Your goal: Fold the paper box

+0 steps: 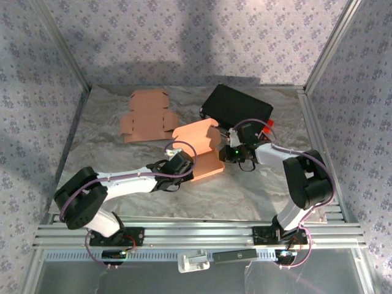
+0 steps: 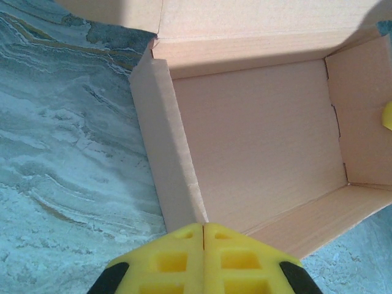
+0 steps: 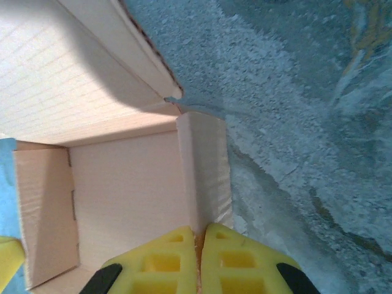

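Note:
The tan paper box stands partly folded at the table's middle, its walls raised and its lid flap up at the back. My left gripper is shut on the box's left side wall; the wall's top edge runs into the seam between the yellow fingers. My right gripper is shut on the opposite side wall, and cardboard shows in the thin gap at the fingertips. The box floor is bare inside.
A flat, unfolded cardboard blank lies at the back left. A black box sits at the back right, close behind the right gripper. Patterned walls and metal rails enclose the marbled table.

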Motion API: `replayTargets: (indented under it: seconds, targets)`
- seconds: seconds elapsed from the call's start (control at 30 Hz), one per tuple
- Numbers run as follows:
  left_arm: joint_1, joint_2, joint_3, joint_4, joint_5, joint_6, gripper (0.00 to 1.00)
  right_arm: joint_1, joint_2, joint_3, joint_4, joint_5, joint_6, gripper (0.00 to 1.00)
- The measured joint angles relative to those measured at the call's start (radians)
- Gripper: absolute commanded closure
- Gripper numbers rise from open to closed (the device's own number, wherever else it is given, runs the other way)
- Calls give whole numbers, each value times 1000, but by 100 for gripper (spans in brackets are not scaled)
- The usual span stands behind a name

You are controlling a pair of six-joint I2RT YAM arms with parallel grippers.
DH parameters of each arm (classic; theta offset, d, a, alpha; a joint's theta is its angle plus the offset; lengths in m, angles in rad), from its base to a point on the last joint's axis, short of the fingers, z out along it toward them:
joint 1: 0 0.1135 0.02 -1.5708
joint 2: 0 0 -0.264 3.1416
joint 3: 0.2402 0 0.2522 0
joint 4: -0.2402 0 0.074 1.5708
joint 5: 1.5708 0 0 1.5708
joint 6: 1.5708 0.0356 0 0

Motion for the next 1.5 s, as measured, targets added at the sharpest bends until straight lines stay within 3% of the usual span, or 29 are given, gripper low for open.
replayTargets:
  seconds: [0.47,0.7,0.87,1.0,1.2,1.33,1.5]
  targets:
    - [0,0,0,-1,-3,1,98,267,-26,90,-201,525,22,100]
    - [0,-2,0,-4,-3,4,99,350,16,148,-299,694,35,100]
    - [0,-2,1,-7,-3,6,100,364,21,155,-314,715,34,99]
    - [0,-2,5,-14,-3,7,100,341,1,150,-324,666,28,78]
    - [0,-2,5,-15,-3,7,100,280,-77,125,-322,571,23,61]
    - [0,-2,5,-15,-3,7,100,266,-80,129,-324,557,19,58]
    - [0,-2,5,-15,-3,7,100,274,-21,155,-343,568,24,62]
